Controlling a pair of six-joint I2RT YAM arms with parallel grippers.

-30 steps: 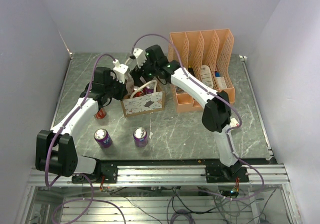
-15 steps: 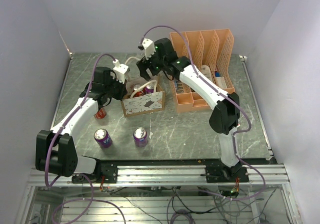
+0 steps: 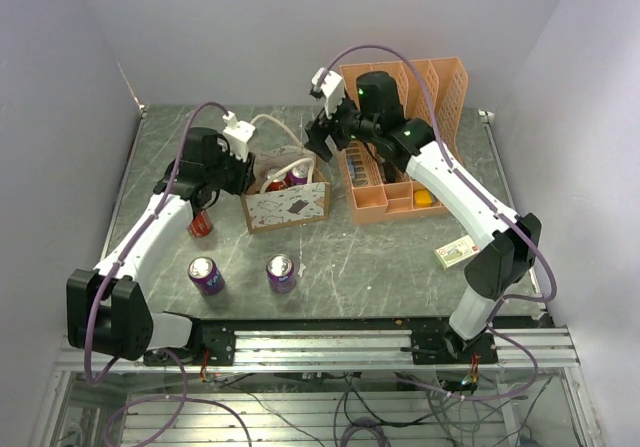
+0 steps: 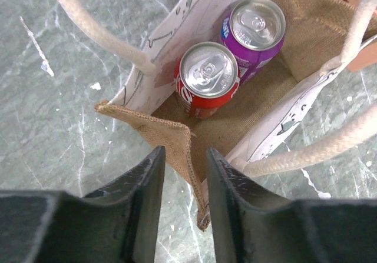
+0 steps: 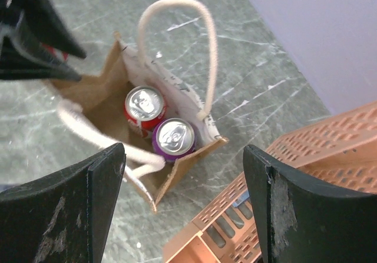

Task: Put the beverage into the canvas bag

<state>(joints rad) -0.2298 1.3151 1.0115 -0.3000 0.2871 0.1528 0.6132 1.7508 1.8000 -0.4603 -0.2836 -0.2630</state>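
The canvas bag (image 3: 287, 205) stands upright mid-table with its mouth open. Inside it stand a red can (image 4: 207, 75) and a purple can (image 4: 255, 25), side by side. My left gripper (image 4: 184, 154) is at the bag's left brown edge (image 4: 177, 139). Its jaws stand slightly apart on either side of that edge, not pinching it. My right gripper (image 5: 184, 157) hovers open and empty above the bag's right side, and both cans (image 5: 172, 135) show below it. Two more purple cans (image 3: 207, 273) (image 3: 281, 270) and a red can (image 3: 200, 225) stand on the table.
An orange file organizer (image 3: 405, 137) stands just right of the bag, under the right arm. A small box (image 3: 455, 253) lies on the table at the right. The bag's cream handles (image 5: 203, 45) loop up beside both grippers.
My left jaws have opened off the bag's edge. The right arm has lifted and swung right, away from the bag's mouth toward the organizer.
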